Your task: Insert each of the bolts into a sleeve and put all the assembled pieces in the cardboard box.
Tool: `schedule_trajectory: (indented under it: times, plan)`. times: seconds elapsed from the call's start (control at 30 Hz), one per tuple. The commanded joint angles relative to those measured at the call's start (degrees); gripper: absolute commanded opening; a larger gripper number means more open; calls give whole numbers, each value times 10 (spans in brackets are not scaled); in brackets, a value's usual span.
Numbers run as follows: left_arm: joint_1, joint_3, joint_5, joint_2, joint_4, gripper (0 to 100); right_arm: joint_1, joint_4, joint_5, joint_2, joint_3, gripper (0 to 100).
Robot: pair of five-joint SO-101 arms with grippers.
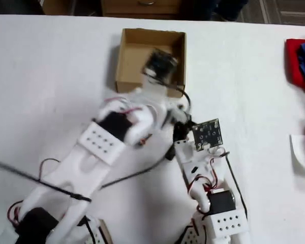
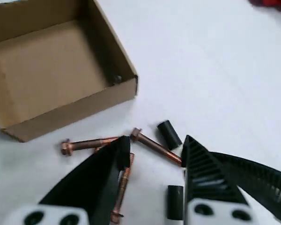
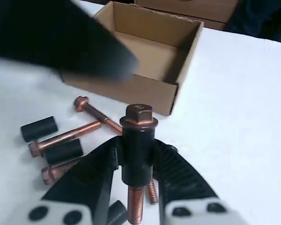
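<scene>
Right tool (image 3: 136, 152) grips a black cylindrical sleeve (image 3: 136, 140) (coppery threaded bolt (image 3: 139, 115) inside).

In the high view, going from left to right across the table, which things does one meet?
Cardboard box → right arm's camera board → red cloth at the edge.

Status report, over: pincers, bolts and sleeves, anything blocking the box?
Left pincer open over loose bolts and sleeves. Right pincer shut on a sleeved bolt, upright. Left arm hangs near the cardboard box, may crowd the drop.
</scene>
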Motion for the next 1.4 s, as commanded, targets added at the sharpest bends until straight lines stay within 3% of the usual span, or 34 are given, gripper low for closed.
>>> schedule_trajectory:
  times: [0.0,0.17,0.33,0.43,0.67,0.87,1.03,1.13,1.37]
  plan:
    - [-86,-63,1,-62,58,198,36,-14,-33,0,-37,23]
    - [-215,-64,-14,-86,138,197,31,-48,-47,13,-70,22]
    - [-308,-44,-135,-87,194,196,29,-45,-47,215,-253,22]
    - [-342,-9,-169,-88,196,196,33,-18,-52,432,-452,22]
    - [-413,55,-171,-88,193,196,32,218,-58,862,-1008,22]
    - [-449,75,-171,-84,193,196,36,342,-173,1193,-1412,22]
    - [-451,131,-171,-85,129,196,29,388,-186,1425,-1683,22]
    - [-451,175,-171,-85,74,196,30,400,-136,1515,-1788,22]
    - [-449,294,-167,-84,-92,196,31,415,-90,1559,-1830,22]
